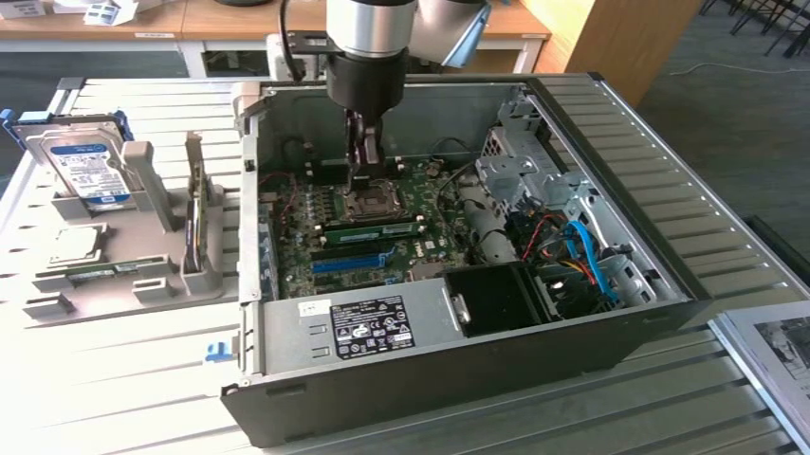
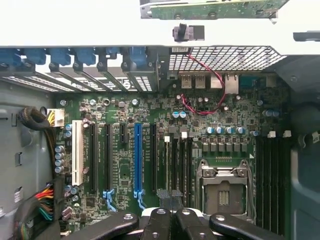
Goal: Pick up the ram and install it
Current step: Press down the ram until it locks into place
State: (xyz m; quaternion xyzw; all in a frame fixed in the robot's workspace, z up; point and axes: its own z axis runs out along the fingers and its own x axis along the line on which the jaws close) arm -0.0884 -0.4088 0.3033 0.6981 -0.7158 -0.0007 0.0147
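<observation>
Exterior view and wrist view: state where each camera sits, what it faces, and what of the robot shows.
Exterior view: off the arm, above and in front of the open computer case, looking down into it; the arm and the gripper reach in over the motherboard.
Wrist view: on the wrist, looking straight down at the motherboard; the shut gripper shows.
Shared: motherboard, CPU socket, blue slot.

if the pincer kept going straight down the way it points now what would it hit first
Most likely the motherboard, near the CPU socket. The shut pincer points down into the open computer case, hanging just above that socket. Depth is hard to judge, so it might meet the socket's metal frame first.
</observation>
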